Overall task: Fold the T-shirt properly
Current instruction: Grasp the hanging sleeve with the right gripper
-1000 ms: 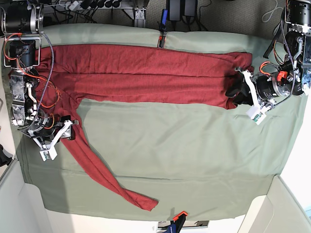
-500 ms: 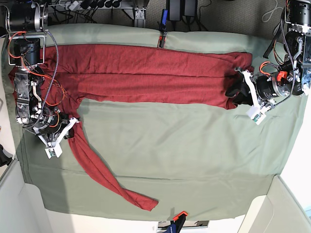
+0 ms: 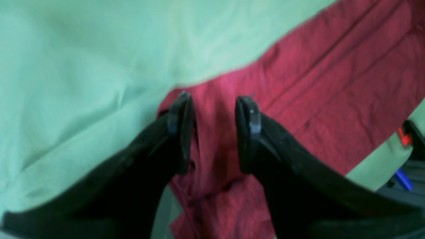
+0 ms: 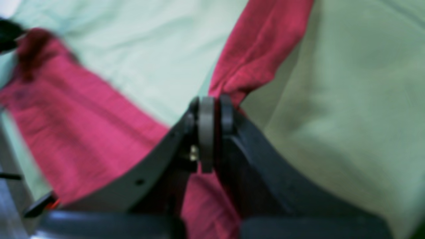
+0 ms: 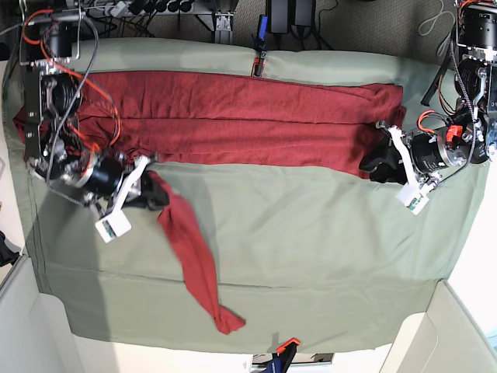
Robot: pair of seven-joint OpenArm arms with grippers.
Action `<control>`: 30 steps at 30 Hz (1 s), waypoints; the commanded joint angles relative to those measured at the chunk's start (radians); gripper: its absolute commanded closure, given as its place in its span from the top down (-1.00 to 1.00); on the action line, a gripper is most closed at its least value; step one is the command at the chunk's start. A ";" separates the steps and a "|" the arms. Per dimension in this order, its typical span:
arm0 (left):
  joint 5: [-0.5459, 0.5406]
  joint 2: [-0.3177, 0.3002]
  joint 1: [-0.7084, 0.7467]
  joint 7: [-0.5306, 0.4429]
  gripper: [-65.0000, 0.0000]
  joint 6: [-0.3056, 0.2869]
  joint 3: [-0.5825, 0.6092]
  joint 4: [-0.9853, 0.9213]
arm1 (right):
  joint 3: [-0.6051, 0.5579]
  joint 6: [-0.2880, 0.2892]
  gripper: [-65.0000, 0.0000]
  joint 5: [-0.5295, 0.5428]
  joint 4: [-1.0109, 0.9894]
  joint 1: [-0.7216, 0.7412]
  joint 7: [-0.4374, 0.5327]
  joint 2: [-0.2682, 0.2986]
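While the T-shirt (image 5: pixel 233 116) lies as a long folded band along the far edge of the sage-green cloth (image 5: pixel 311 256), one sleeve (image 5: pixel 194 264) trails from its end toward the near edge, its tip stopping short of the cloth's near hem. The right gripper (image 4: pixel 211 109) is pressed together on that sleeve where it joins the band, pinching a gathered ridge of red knit. At the band's other end, the left gripper (image 3: pixel 212 109) hovers part open well above the T-shirt's corner, nothing between its fingers (image 3: pixel 181 113). Between the band and the near edge, the cloth's broad middle is bare.
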 commanded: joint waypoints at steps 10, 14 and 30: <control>-0.085 -0.019 -0.013 -0.010 -0.25 -0.002 -0.010 0.014 | 0.004 0.022 -1.00 0.070 0.301 -0.273 -0.002 0.009; -0.128 -0.016 -0.013 0.010 -0.25 -0.002 -0.010 0.014 | 0.004 0.021 -1.00 0.069 0.338 -0.331 -0.002 0.008; 0.074 0.275 -0.220 -0.045 -0.01 -0.002 0.141 -0.045 | 0.241 -0.007 0.27 0.008 0.338 -0.331 0.009 0.005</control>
